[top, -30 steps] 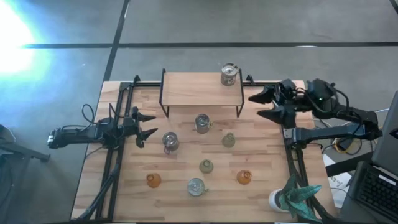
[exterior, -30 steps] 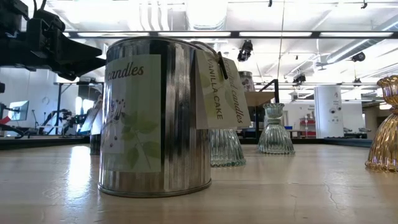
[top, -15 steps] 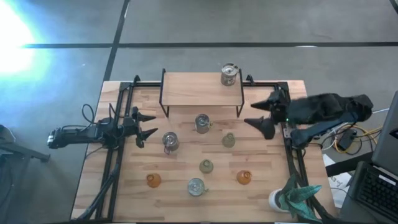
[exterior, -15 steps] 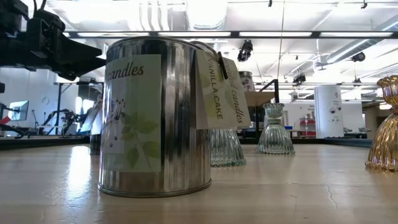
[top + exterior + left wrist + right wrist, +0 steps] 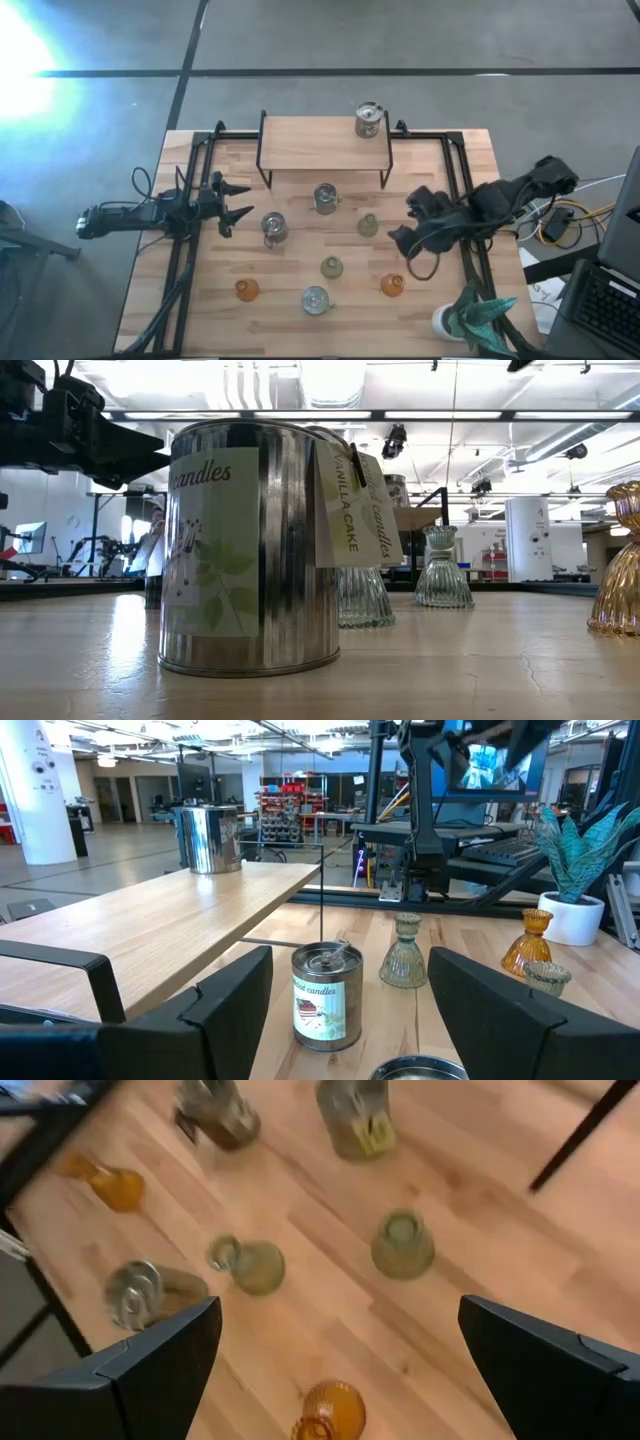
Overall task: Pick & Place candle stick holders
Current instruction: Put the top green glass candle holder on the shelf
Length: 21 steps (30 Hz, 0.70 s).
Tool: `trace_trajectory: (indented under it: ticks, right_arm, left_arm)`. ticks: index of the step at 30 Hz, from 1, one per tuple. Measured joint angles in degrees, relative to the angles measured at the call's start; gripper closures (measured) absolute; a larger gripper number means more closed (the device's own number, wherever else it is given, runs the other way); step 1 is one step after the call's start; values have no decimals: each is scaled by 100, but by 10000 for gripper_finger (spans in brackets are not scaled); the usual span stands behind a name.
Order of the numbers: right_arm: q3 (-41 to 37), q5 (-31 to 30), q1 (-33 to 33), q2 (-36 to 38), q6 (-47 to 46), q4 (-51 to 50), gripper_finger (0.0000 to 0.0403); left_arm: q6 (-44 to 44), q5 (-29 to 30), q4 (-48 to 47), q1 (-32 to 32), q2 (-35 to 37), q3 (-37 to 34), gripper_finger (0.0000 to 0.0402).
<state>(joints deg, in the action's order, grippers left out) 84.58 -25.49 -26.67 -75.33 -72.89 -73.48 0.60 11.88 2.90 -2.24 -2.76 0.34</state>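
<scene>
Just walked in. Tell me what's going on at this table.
The right gripper hangs open over the table's right side, near a pale green holder and an amber holder, holding nothing. The left gripper waits open and empty at the left edge, beside a silvery candle tin. One tin stands on the raised wooden shelf; the other holders are spread over the tabletop.

four tins [image 5: 325,197], two amber holders [image 5: 391,286], two green holders [image 5: 368,225]
</scene>
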Motion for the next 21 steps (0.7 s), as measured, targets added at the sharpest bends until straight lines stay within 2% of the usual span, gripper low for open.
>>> trace_trajectory:
  ticks: [5,13,16,21]
  right_arm:
    - [-101,1,3,-375,-18,-5,3]
    - [-95,56,138,-1245,516,14,3]
    - [-95,288,314,-1517,223,-29,3]
    - [-95,659,506,-1824,255,-4,3]
  left_arm:
    - [0,0,0,1,0,0,128]
    - [0,0,0,0,-2,0,128]
    - [0,0,0,0,0,0,128]
    - [0,0,1,1,0,0,128]
